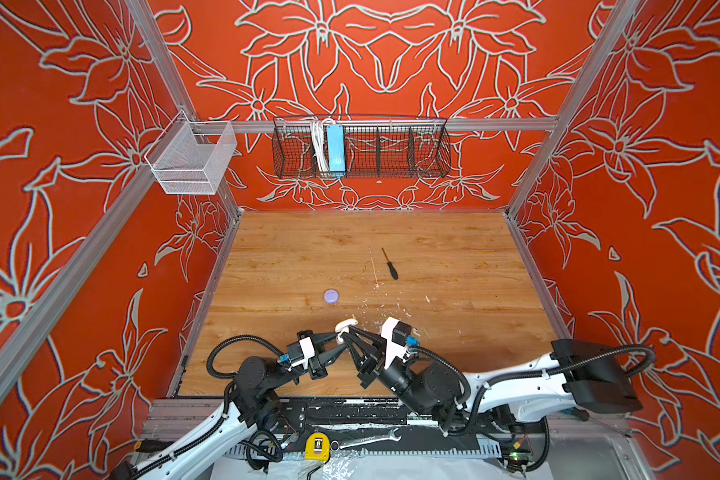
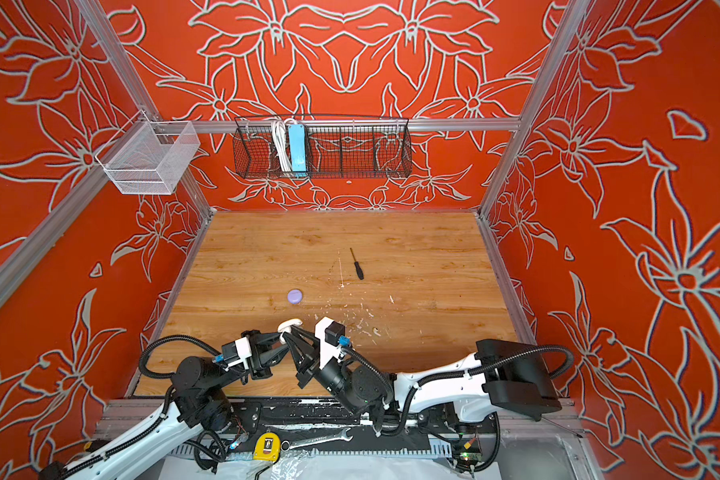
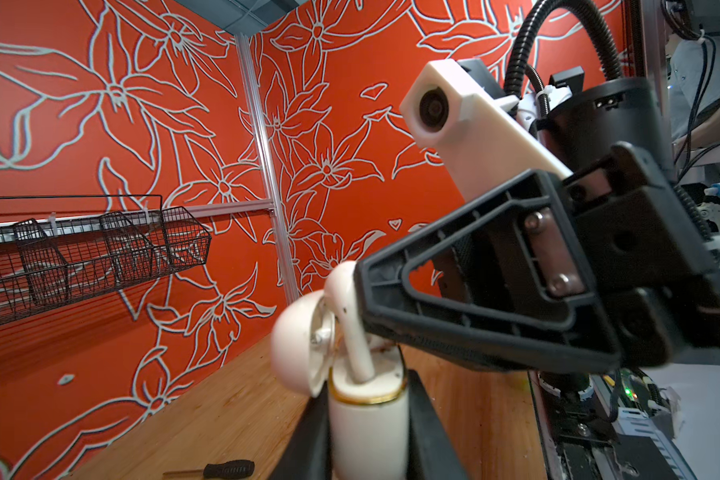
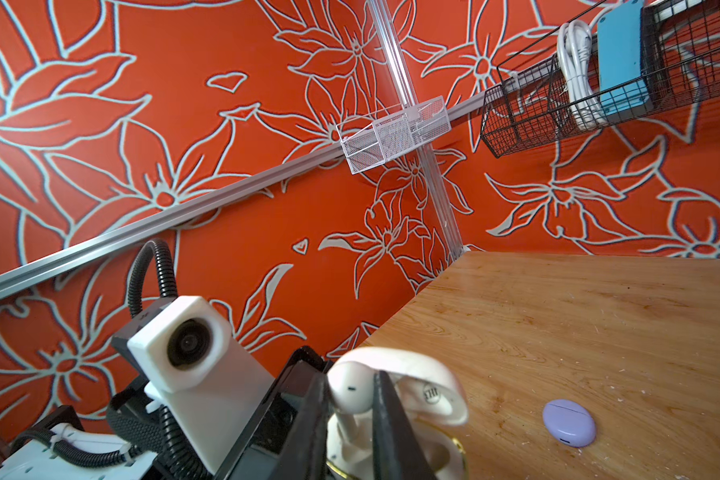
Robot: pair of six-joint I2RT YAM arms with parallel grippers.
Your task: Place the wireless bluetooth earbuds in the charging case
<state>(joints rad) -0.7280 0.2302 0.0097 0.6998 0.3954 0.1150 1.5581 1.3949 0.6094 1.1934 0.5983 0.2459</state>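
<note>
Left wall: a white basket (image 1: 192,160) hangs from the rail. Back wall: a black basket (image 1: 391,154) holds a white cable (image 1: 317,145) and a blue box (image 1: 335,151) side by side in a left compartment.

Table (image 1: 454,245), left of centre: the lavender case (image 1: 330,296) lies shut and flat, apart from both arms.

Front centre: the two arms meet. The left gripper (image 1: 337,343) reaches in from the left and is clamped on the cream case (image 3: 366,419). In the left wrist view its black fingers (image 3: 427,432) press the body on both sides. The case stands upright with its lid (image 3: 300,345) hinged open and tipped back. Whether its base touches the table cannot be told.

The right gripper (image 1: 352,332) reaches in from the right, above the case, and is closed on a cream earbud (image 4: 350,390), pinching it near the head. The earbud is tilted. Its stem tip is down in the open mouth of the case and its head stands clear above the rim, so it is not seated.

Right of the grippers: white flecks (image 1: 375,320) are scattered over the wood. Further back a black screwdriver (image 1: 390,264) lies flat, well apart from the case.

Front ledge: a yellow tape measure (image 1: 316,446), with a wrench (image 1: 366,438) just to its right.
</note>
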